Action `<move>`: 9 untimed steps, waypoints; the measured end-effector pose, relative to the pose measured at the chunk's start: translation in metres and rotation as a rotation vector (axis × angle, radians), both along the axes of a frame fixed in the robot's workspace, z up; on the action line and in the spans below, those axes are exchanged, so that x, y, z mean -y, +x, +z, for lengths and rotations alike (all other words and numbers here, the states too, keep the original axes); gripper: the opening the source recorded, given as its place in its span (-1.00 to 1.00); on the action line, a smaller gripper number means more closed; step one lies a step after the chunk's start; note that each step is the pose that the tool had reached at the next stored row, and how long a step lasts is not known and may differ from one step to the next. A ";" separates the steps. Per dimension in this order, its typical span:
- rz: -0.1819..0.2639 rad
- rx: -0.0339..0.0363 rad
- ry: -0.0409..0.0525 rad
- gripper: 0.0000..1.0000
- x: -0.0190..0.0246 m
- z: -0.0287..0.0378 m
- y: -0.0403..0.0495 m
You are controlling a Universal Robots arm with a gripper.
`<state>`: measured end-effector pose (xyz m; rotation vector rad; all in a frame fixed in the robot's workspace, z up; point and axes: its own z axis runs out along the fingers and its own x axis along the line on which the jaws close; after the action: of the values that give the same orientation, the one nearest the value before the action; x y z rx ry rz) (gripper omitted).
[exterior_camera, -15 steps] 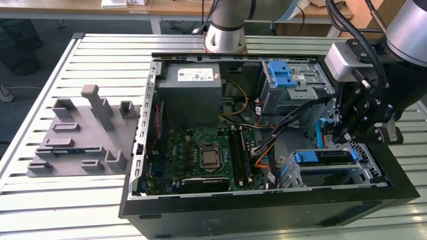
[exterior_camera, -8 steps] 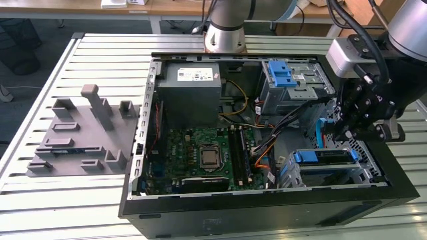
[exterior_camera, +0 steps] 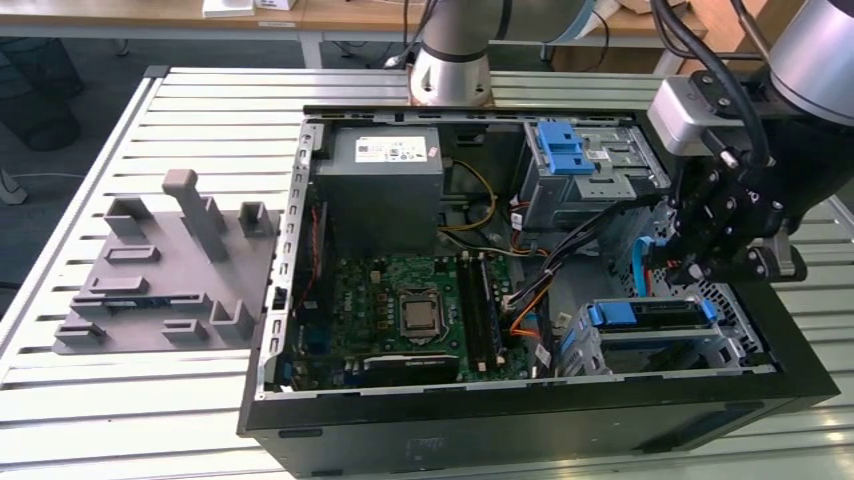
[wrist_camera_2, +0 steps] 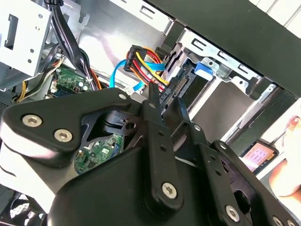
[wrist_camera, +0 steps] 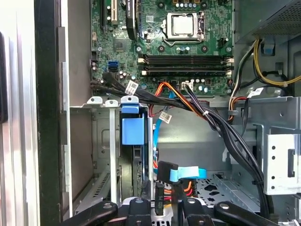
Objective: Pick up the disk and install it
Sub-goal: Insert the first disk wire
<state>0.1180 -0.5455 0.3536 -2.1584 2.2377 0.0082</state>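
Bench (exterior_camera: 187, 400): slatted metal top, carrying the open computer case (exterior_camera: 534, 420) and a grey moulded fixture plate (exterior_camera: 160, 290) lying on the exterior view's left of it.
Computer case: lying on its side, the interior facing up.
Power supply (exterior_camera: 387, 190): grey box sitting in the far corner of the case, above the motherboard (exterior_camera: 400, 310).
Hand (exterior_camera: 694, 270): I am hanging it over the case's side on the exterior view's right, near the corner bay. In the second wrist view my hand (wrist_camera_2: 167, 101) is showing its fingers (wrist_camera_2: 153, 96) standing a little apart, released, pointing at a cable connector.
Disk (exterior_camera: 647, 315): sitting on edge in the metal bay at the near corner of the case, its blue carrier facing up; in the first wrist view the disk (wrist_camera: 131, 129) is lying beside my fingers, apart from them.
Blue cable (wrist_camera: 188, 173): running just beside the disk's bay.
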 end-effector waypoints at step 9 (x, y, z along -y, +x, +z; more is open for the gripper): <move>0.000 0.0014 0.0003 -0.67 0.0000 -0.0042 0.0000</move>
<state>0.1180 -0.5455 0.3494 -2.1575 2.2369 0.0070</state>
